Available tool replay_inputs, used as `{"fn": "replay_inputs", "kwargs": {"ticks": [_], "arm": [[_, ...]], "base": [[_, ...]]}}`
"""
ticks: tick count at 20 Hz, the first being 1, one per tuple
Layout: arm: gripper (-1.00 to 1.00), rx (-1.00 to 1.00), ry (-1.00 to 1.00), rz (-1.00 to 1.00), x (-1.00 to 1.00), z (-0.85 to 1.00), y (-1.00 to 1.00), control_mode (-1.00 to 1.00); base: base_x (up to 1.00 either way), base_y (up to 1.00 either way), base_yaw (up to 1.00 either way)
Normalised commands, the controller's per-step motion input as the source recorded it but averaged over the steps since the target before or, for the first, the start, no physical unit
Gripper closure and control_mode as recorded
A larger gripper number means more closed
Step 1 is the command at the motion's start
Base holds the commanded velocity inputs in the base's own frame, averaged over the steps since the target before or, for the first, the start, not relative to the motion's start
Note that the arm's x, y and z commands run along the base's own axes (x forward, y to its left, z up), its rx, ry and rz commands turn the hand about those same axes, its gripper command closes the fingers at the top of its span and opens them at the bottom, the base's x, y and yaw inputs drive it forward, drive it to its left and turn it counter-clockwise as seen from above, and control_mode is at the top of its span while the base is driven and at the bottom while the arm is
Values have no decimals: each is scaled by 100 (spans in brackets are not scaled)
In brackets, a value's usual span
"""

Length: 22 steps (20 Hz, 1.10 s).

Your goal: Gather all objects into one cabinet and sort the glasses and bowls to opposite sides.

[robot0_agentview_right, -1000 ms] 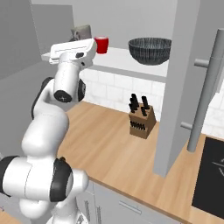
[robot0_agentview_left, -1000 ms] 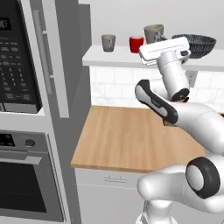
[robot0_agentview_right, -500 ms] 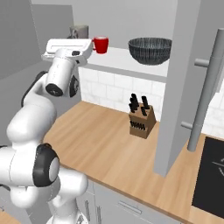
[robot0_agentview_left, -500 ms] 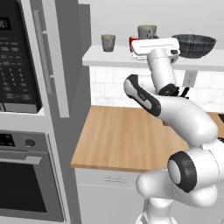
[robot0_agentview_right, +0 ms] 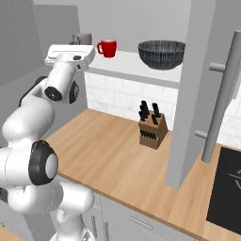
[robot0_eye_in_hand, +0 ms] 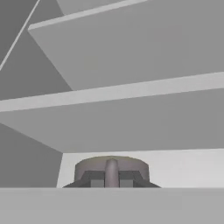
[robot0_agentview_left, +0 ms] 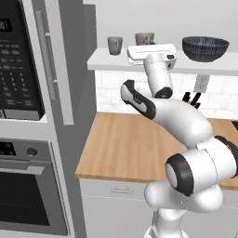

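Reaching up to the open wall cabinet's white shelf board (robot0_agentview_left: pixel 116 59), the gripper (robot0_eye_in_hand: pixel 111 178) was clenched on the handle of a grey handled cup (robot0_eye_in_hand: pixel 111 168). In the hand view the two dark fingertips (robot0_eye_in_hand: pixel 92 179) stood close on either side of the narrow upright handle, and the cup's rounded body was held directly behind them above the shelf surface. In the left base view the white hand lay level across the front edge of the shelf, and the same cup (robot0_agentview_left: pixel 144 38) rose just behind it.

A second grey cup (robot0_agentview_left: pixel 115 45) stood near the left end of the shelf, apart from the handled cup. The red cup (robot0_agentview_right: pixel 108 48) stood on the shelf to the right of the hand in the right base view, its handle turned toward the hand. The dark ribbed bowl (robot0_agentview_right: pixel 161 53) sat upright further right along the shelf, well apart from the cups and near the grey side panel (robot0_agentview_right: pixel 195 84).

Below the shelf, a wooden knife block (robot0_agentview_right: pixel 152 130) stood at the back edge of the wooden worktop (robot0_agentview_left: pixel 125 148), against the tiled wall. A built-in oven (robot0_agentview_left: pixel 25 186) and a microwave (robot0_agentview_left: pixel 18 60) occupied the tall unit at the worktop's left end.
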Motion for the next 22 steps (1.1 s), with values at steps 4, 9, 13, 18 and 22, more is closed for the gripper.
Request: {"fn": "replay_inputs", "kwargs": {"ticks": [4,9,13,18,22], "arm": [[100,0,-7,0,48,-45,14,-100],[100,0,-11,0,51,-51,3,-100],[100,0,-22,0,57,-57,0,-100],[100,0,-21,0,65,-57,0,-100],[100,0,-21,0,65,-68,0,-100]], "base": [[0,0,0],[0,0,0],[0,0,0],[0,0,0],[0,0,0]]}}
